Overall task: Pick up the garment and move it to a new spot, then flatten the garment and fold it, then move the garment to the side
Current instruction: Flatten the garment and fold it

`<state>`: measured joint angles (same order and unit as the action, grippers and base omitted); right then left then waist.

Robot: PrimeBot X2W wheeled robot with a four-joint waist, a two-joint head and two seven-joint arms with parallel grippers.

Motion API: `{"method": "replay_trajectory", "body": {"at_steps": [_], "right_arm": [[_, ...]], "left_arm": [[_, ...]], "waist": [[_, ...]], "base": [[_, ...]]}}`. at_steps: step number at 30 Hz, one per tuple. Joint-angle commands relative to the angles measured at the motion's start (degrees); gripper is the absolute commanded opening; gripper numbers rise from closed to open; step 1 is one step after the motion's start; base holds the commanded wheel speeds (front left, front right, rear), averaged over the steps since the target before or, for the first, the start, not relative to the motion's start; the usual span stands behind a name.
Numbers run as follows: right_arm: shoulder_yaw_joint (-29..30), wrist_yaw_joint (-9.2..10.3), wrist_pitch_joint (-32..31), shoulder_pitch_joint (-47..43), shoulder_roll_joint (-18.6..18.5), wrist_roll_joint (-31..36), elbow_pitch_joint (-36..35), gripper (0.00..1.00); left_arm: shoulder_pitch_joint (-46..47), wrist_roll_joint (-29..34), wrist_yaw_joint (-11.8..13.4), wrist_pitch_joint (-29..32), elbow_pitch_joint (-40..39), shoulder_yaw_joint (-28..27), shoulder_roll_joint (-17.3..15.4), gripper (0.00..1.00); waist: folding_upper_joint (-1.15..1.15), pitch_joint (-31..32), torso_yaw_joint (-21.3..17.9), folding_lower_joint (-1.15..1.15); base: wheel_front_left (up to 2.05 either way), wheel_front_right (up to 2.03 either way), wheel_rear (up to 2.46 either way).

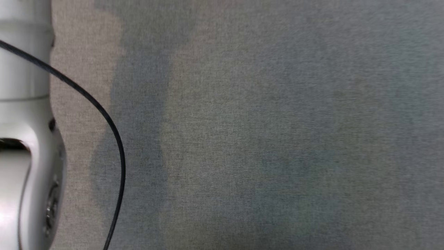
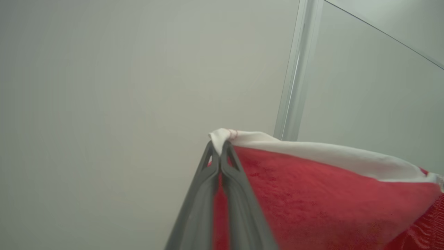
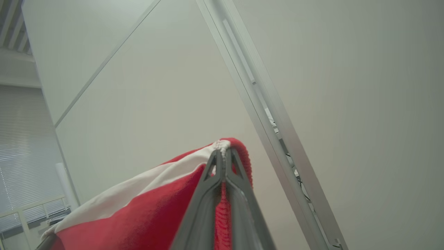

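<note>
The garment [image 2: 312, 194] is red with a white band along its edge. In the left wrist view my left gripper [image 2: 220, 147] is shut on one corner of it, and the white band runs off to the right. My right gripper [image 3: 223, 152] is shut on another corner of the garment [image 3: 145, 208] in the right wrist view, where the red cloth hangs down to the left. Both grippers point upward toward pale walls, holding the cloth raised. In the head view a pale forearm [image 1: 24, 139] with a black cable [image 1: 104, 114] stands at the left edge.
The head view looks down on a grey fabric-covered surface [image 1: 260, 139] with soft shadows on it. Behind the grippers are pale wall panels and a metal frame post [image 2: 295, 69]. A window with blinds [image 3: 24, 149] shows at the left of the right wrist view.
</note>
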<state>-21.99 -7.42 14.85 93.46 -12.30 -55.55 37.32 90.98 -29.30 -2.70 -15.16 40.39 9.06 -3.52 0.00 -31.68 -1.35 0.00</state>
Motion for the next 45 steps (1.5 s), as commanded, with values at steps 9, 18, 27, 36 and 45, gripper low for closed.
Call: {"method": "replay_trajectory", "body": {"at_steps": [9, 18, 27, 36, 45], "right_arm": [[-0.28, -0.13, 0.36, -11.88, 0.21, 8.59, -0.78, 0.0], [-4.52, -0.13, 0.38, -19.49, -2.3, 0.78, 2.57, 0.0], [-12.0, -0.13, -0.21, -28.09, -4.04, -12.54, 3.49, 0.0], [-17.06, -0.13, -4.66, -37.01, -6.93, -23.56, 0.63, 0.0], [-19.28, -0.13, -10.7, -44.77, -9.91, -31.08, -2.13, 0.0]], "left_arm": [[-11.27, 1.94, -3.08, -0.02, -0.08, -0.14, 0.58, 0.0], [-19.83, 1.51, -4.53, -0.03, 1.83, 4.09, 0.53, 0.0], [-28.45, 0.31, -4.84, -0.03, 2.5, 6.1, 0.53, 0.0], [-37.64, -2.01, -4.78, -0.03, 1.73, 11.14, 0.46, 0.0], [-46.77, 4.96, -4.79, -0.02, 0.15, 15.6, -0.08, 0.0]], "waist": [[0.0, -6.58, 3.38, 0.0], [0.0, -3.98, 3.54, 0.0], [0.0, 1.71, 2.64, 0.0], [0.0, 7.93, 1.98, 0.0], [0.0, 13.5, 1.95, 0.0]], "base": [[0.0, 0.0, 0.0], [0.0, 0.0, 0.0], [0.0, 0.0, 0.0], [0.0, 0.0, 0.0], [0.0, 0.0, 0.0]]}}
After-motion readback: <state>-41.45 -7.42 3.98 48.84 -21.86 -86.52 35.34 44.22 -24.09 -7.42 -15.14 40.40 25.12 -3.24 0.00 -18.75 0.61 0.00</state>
